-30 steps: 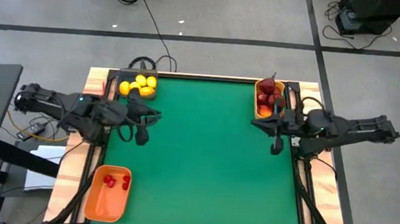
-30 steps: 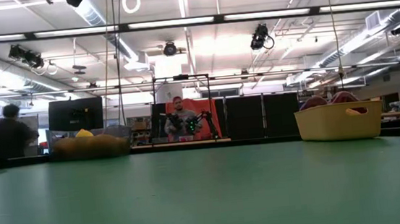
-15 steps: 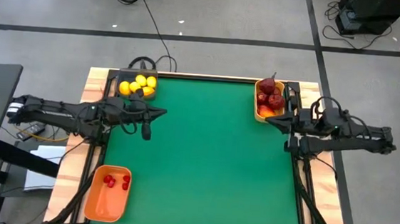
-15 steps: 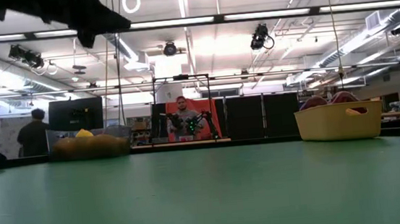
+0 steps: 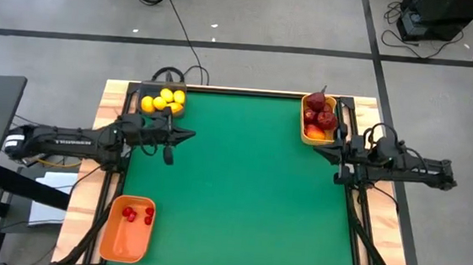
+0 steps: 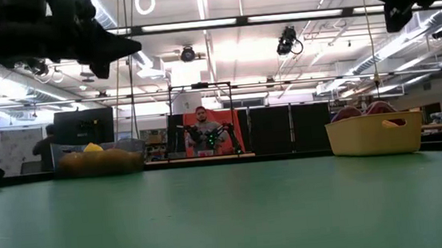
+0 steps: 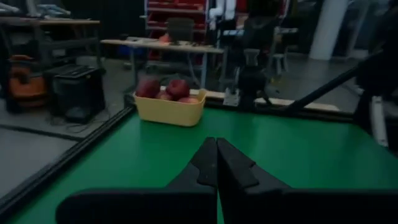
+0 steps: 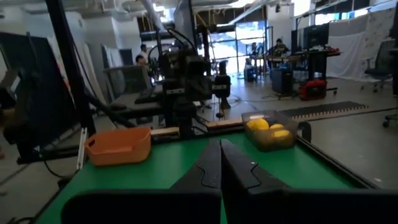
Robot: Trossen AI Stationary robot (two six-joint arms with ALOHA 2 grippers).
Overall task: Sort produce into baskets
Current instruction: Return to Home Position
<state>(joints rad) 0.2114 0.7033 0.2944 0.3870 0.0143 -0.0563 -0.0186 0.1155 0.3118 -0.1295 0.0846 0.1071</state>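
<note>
Produce is fully binned; no loose piece shows on the green bench.

1. Near edge. The small red pieces lie in the orange basket at the near left corner, with most of its floor bare.

2. Mid bench. The left gripper hangs above the left edge of the bench, fingers pressed together and holding nothing. The right gripper hangs above the right edge in the same state. Compared with a second ago, both arms have sunk a little, still pointing inward over the bench. Over that second the arms have dropped into the top corners of the low view, while the contents of all three baskets are unchanged. Judgement: sorting is complete and the arms are settling into their rest pose; no further pick appears to be required.

3. Far edge. The yellow fruits fill the dark grey basket at the far left. The large red fruits, with one orange-red piece among them, sit heaped in the yellow basket at the far right.

4. Markings. Pale lettering runs along each forearm in the high view but is too small to read. No brand, label or other writing is legible on the baskets or bench.
</note>
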